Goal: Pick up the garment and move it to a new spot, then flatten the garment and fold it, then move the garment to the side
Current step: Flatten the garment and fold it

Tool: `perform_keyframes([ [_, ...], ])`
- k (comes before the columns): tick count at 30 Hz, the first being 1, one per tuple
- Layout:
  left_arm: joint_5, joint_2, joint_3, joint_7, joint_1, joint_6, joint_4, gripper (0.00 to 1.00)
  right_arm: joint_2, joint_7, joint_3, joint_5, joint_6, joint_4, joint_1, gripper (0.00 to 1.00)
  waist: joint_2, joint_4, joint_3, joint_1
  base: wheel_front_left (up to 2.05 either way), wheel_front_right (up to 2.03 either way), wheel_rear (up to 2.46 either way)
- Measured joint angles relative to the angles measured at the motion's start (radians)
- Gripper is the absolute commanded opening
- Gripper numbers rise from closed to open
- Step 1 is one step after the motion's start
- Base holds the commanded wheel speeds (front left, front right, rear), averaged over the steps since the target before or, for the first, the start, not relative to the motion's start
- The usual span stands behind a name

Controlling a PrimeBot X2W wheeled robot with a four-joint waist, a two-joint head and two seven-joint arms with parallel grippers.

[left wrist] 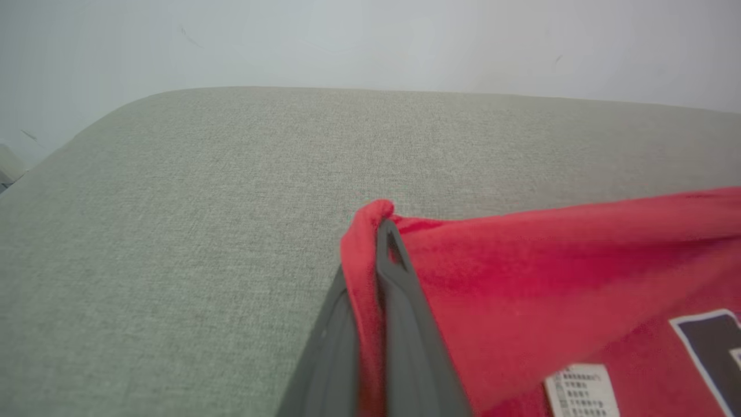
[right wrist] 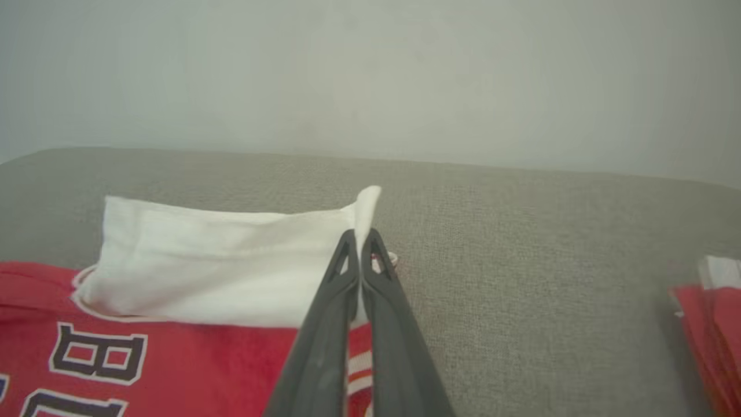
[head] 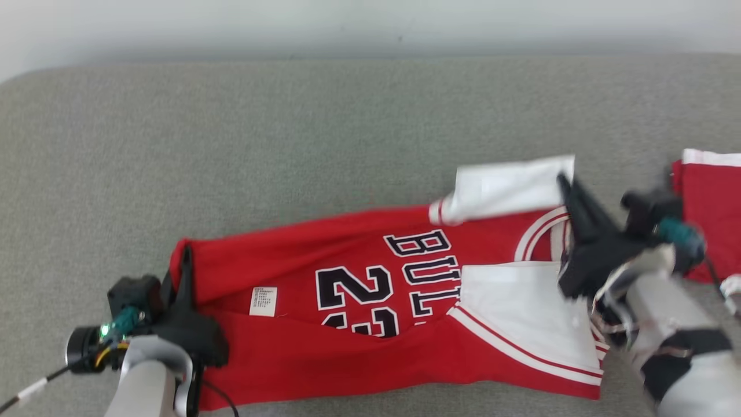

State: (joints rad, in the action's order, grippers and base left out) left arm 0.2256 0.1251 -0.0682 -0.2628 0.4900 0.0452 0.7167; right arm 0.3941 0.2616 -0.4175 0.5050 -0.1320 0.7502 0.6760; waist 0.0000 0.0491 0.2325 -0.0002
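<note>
A: So, where's the garment?
B: Red knit jersey with white sleeves and black-and-white block lettering, lying on the grey-green woven fabric surface. In the head view it runs from 8 o'clock to 4 o'clock, with the hem end at 9 and the collar end at 3. Lettering is face up and reads sideways. The near long edge is folded over the number and hides its lower part.
A: Left gripper?
B: Left gripper sits at 8 o'clock, on the far corner of the hem end. In the left wrist view the two dark fingers are pressed together with a ridge of red cloth pinched between them and bunched over the tips. It's clamped on the jersey. A small white rectangular care label lies on the red cloth at 3 o'clock of that gripper.
A: Right?
B: Right gripper is at 3 o'clock, blurred in the head view. The right wrist view is clear: the fingers are closed on the edge of the far white sleeve, with a sliver of white poking above the tips. The sleeve stands off the surface at the pinched edge and runs toward 9 o'clock in that view, over the red chest panel. The near white sleeve lies on the body at 4 o'clock in the head view, with a red-striped cuff.
A: Anything else?
B: Second red cloth item with white trim at the 3 o'clock edge of the head view, apart from the jersey. Can't tell what it is.
</note>
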Motion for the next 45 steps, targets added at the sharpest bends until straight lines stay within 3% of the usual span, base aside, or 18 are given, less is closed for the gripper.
perform_keyframes([
  [10, -0.027, 0.008, 0.022, 0.000, -0.113, 0.018, -0.002, 0.00, -0.070, 0.000, 0.076, -0.024, 0.000, -0.063, -0.201, 0.00, -0.0001, -0.045, -0.078, -0.0001, 0.00, 0.00, 0.00],
  [22, -0.050, 0.007, 0.051, 0.000, -0.166, 0.039, -0.032, 0.00, -0.122, 0.000, 0.193, -0.084, 0.000, -0.101, -0.311, 0.00, -0.0001, -0.073, -0.127, 0.0000, 0.00, 0.00, 0.00],
  [23, -0.052, 0.006, 0.054, 0.000, -0.169, 0.038, -0.032, 0.07, -0.126, 0.000, 0.198, -0.086, 0.000, -0.098, -0.316, 0.00, -0.0001, -0.075, -0.128, 0.0000, 0.00, 0.00, 0.00],
  [24, -0.053, 0.003, 0.061, 0.000, -0.177, 0.034, -0.038, 0.28, -0.131, 0.000, 0.204, -0.087, 0.000, -0.090, -0.323, 0.00, -0.0001, -0.076, -0.128, 0.0001, 0.00, 0.00, 0.00],
  [25, -0.053, 0.000, 0.071, 0.000, -0.187, 0.030, -0.053, 0.97, -0.137, 0.000, 0.212, -0.087, 0.000, -0.080, -0.329, 0.40, -0.0001, -0.077, -0.128, 0.0001, 0.00, 0.00, 0.00],
  [26, -0.056, 0.000, 0.078, 0.000, -0.192, 0.024, -0.067, 1.00, -0.144, 0.000, 0.220, -0.087, 0.000, -0.077, -0.335, 1.00, -0.0001, -0.077, -0.129, 0.0001, 0.00, 0.00, 0.00],
  [35, -0.117, -0.037, 0.143, 0.000, -0.392, -0.054, -0.264, 1.00, -0.172, 0.002, 0.371, -0.149, 0.000, -0.154, -0.411, 1.00, -0.0001, -0.072, -0.156, 0.0001, 0.00, 0.00, 0.00],
  [39, -0.129, -0.046, 0.157, 0.000, -0.456, -0.059, -0.291, 1.00, -0.194, 0.002, 0.384, -0.183, 0.000, -0.159, -0.443, 1.00, 0.0000, -0.063, -0.179, 0.0001, 0.00, 0.00, 0.00],
  [42, -0.140, -0.064, 0.133, 0.000, -0.509, -0.088, -0.323, 1.00, -0.212, 0.002, 0.378, -0.194, 0.000, -0.158, -0.453, 1.00, 0.0000, -0.056, -0.198, 0.0001, 0.00, 0.00, 0.00],
  [45, -0.133, -0.067, 0.135, 0.000, -0.525, -0.079, -0.317, 1.00, -0.220, 0.002, 0.365, -0.201, 0.000, -0.156, -0.458, 1.00, 0.0000, -0.046, -0.214, 0.0000, 0.00, 0.00, 0.00],
])
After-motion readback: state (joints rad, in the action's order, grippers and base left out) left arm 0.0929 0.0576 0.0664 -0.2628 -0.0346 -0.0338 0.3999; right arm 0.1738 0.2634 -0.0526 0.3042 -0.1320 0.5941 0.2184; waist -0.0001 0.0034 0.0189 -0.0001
